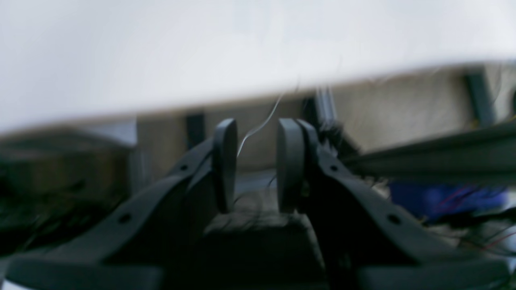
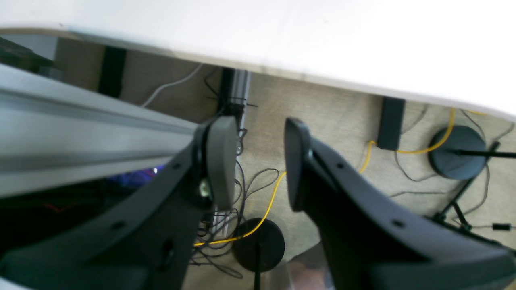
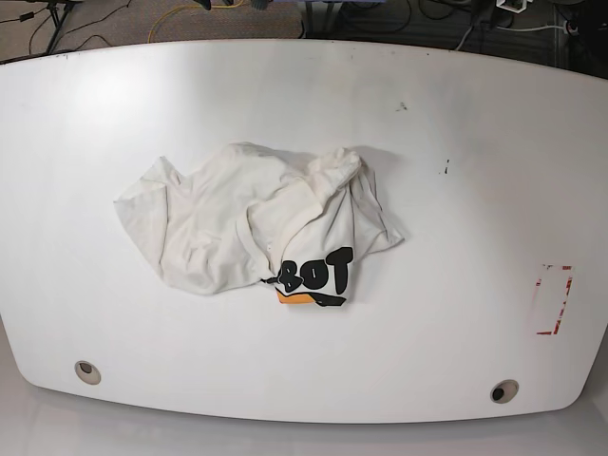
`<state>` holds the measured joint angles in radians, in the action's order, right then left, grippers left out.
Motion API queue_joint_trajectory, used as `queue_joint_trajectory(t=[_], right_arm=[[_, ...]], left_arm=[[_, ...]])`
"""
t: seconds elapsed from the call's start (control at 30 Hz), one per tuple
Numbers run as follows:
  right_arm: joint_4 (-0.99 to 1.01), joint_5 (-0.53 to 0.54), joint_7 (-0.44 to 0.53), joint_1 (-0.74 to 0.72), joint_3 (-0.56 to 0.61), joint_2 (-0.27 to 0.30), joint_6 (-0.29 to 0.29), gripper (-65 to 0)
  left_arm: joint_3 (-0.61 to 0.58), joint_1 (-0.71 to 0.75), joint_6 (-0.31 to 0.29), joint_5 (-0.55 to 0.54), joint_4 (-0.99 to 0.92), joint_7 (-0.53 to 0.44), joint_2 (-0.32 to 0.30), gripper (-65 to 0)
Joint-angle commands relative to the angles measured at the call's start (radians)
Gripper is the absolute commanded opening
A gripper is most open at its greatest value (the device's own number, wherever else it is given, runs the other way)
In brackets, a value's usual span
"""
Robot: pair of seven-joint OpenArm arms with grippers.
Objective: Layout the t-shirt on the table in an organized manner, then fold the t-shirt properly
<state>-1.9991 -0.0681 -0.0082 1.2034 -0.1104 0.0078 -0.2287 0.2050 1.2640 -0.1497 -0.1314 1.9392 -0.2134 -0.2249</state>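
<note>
T-shirt [image 3: 255, 220] bunched mid-surface [image 3: 456, 114]; left hand [image 1: 256, 165] and right hand [image 2: 260, 161] spread, empty. Risk: pinching several layers.

A robotics lab: white table [image 3: 456, 104] with cables [image 2: 258, 217] strewn over carpet [image 2: 342, 117] beneath, stand bases at five o'clock.

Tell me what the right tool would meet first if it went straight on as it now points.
Probably the carpeted floor below the table edge; the open right tool points past that edge, though depth is unclear.

Matte black claw [image 2: 258, 157] with oval pads [image 2: 221, 161].
</note>
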Motion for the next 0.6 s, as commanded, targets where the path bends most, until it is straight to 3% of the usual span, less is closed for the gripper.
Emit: queue_joint_trajectory(t=[0.0, 0.4, 0.57], right_arm=[[-0.015, 0.003, 0.026, -0.021, -0.007, 0.004, 0.007, -45.5], [-0.013, -0.003, 0.026, -0.216, -0.007, 0.007, 0.007, -45.5], [-0.012, 0.004, 0.024, -0.299, -0.007, 0.007, 0.007, -45.0]], left_arm=[[0.001, 0.007, -0.001, -0.024, 0.030, -0.019, -0.028, -50.3], [-0.006, -0.188, -0.001, -0.043, 0.045, 0.016, -0.037, -49.6], [-0.026, -0.280, -0.001, -0.044, 0.045, 0.079, -0.034, -42.8]])
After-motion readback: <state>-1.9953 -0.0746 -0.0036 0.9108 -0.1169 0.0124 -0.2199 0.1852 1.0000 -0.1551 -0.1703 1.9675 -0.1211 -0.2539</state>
